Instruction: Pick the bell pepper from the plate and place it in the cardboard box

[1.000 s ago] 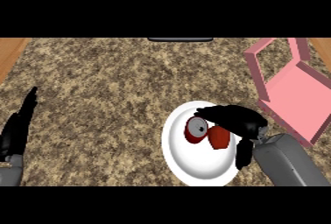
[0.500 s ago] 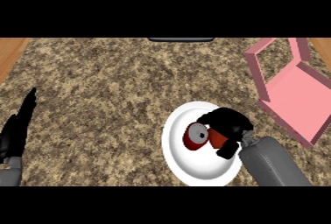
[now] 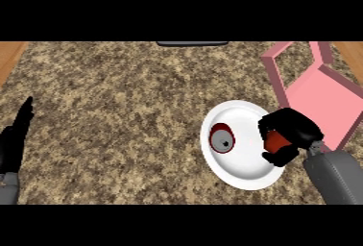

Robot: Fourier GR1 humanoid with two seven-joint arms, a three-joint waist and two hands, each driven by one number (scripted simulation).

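Head view: the speckled brown, stone-like counter (image 3: pixel 120 105) filled the frame, with wood-toned strips at its upper corners.
Plate: (image 3: pixel 245 170) white, smooth and round, seen as an oval at 4 o'clock from the counter's middle.
Bell pepper: (image 3: pixel 274 141) a glossy red patch at the plate's 3 o'clock rim, inside the right hand's grasp.
Pepper's axis: mostly covered, so neither its long axis nor the way it pointed could be told.
Right hand: (image 3: pixel 291 129) black, with fingers and thumb curled around the bell pepper. Its grey forearm came in from 5 o'clock.
Red oval: (image 3: pixel 222 139) dark red with a grey centre, on the plate's 9 o'clock side and apart from the hand. It was the top of a drink can.
Cardboard box: (image 3: pixel 322 101) pink, flat-walled and angular, with its flaps up, at 2 o'clock from the plate. It was cut off by the right edge.
Left hand: (image 3: pixel 13 146) at the 9 o'clock edge, with fingers straight, pointing to 12 o'clock and holding nothing.
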